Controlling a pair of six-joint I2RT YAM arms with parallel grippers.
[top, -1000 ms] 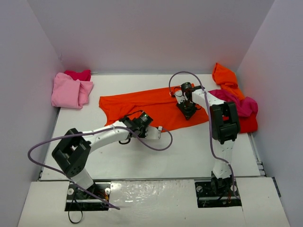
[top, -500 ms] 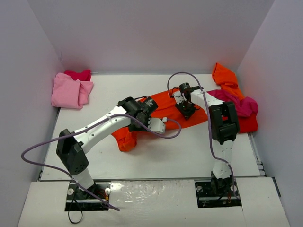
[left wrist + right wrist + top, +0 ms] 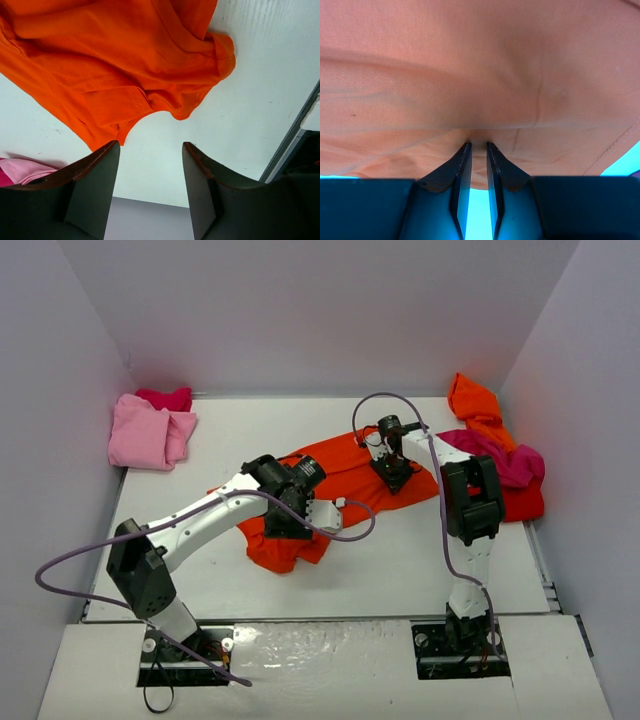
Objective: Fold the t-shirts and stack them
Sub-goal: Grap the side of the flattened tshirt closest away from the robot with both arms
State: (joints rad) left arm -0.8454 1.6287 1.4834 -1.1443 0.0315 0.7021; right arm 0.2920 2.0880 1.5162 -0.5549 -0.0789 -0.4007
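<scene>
Two heaps: pink pile (image 3: 148, 432), mixed pile (image 3: 503, 466)

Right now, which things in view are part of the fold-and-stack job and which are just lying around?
Job:
- orange t-shirt mid-table, right gripper shut on it, left gripper open near it
- pink t-shirt and magenta t-shirt, far left corner
- heap of t-shirts (orange, magenta, red), far right

Not the job:
- table
- purple cables, part of the rig

The top view looks down from behind over the whole table (image 3: 420, 560). Both wrist views face the orange t-shirt (image 3: 335, 465) at close range; all three share it.
</scene>
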